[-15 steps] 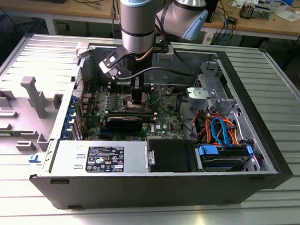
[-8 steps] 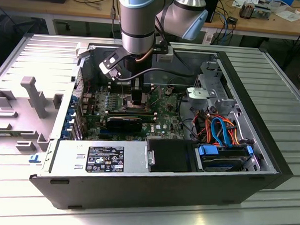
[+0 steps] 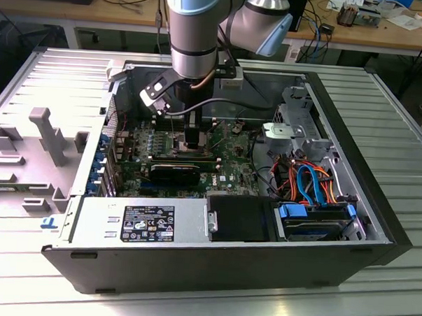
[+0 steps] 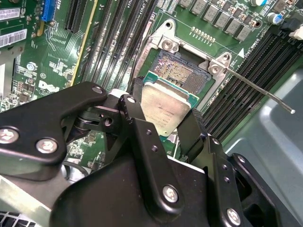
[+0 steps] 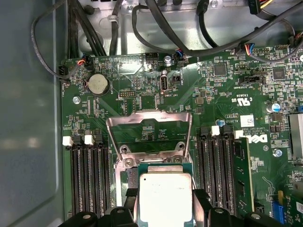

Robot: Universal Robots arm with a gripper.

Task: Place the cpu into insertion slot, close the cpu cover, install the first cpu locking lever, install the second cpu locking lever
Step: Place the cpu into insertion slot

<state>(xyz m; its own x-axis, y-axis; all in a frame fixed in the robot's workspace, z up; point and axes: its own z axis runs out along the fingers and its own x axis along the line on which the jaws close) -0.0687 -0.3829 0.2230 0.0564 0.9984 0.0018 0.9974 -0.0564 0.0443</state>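
Currently held: the cpu (image 4: 165, 111), pinched at two opposite edges by the hand (image 4: 164, 105); its black fingers (image 4: 189, 130) are closed onto the chip.
Cpu look: flat square with a silver-grey metal lid and a thin green border; the faint etched print is too dim to read.
Cpu place: over the near edge of the insertion slot (image 4: 182, 71), not seated; whether it touches cannot be told.
Insertion slot: dark pin field bare inside a silver rim.
Cpu cover: silver frame (image 5: 149, 116) standing open, with the board showing through its window.
Cpu locking lever: thin steel rod (image 4: 258, 90) angled out over the black memory slots (image 4: 265, 56).
Writing: white lettering across the green motherboard (image 5: 142, 71), a white sticker (image 5: 247, 120), and a printed label on the power supply (image 3: 148, 224).
Setting: open computer case (image 3: 192, 266) lying on a ribbed metal surface (image 3: 395, 103).
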